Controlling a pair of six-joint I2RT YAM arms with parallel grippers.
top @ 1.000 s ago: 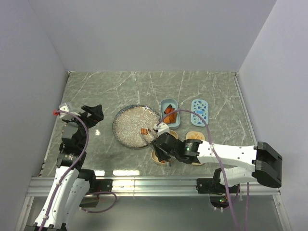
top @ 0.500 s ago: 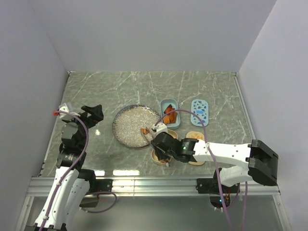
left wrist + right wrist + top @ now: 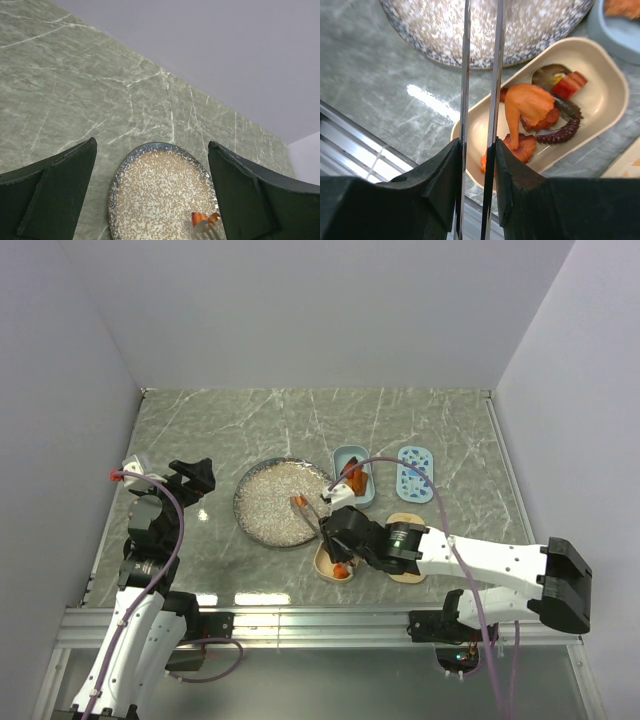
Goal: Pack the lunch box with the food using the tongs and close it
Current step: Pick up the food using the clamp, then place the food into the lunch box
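Squeezed narrower than a second ago, the right gripper (image 3: 476,150) clamps the tongs (image 3: 466,75) between its fingers. Orange and reddish food (image 3: 527,102) lies just right of them in a cream tub (image 3: 600,65). The tongs' tips are cut off over the speckled plate (image 3: 530,30) beyond. The arm stretches low leftward. The left gripper (image 3: 152,145) gapes wide, empty.

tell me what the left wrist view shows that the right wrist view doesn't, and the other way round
Only the left wrist view: the left claw wide open and empty, the back wall, and an orange chunk at the tips of the tongs.
Only the right wrist view: the right claw clamped on the tongs' arms, a beige tub holding orange, red and dark food, and a corner of a blue tub.
Both: the speckled plate and the marbled table.
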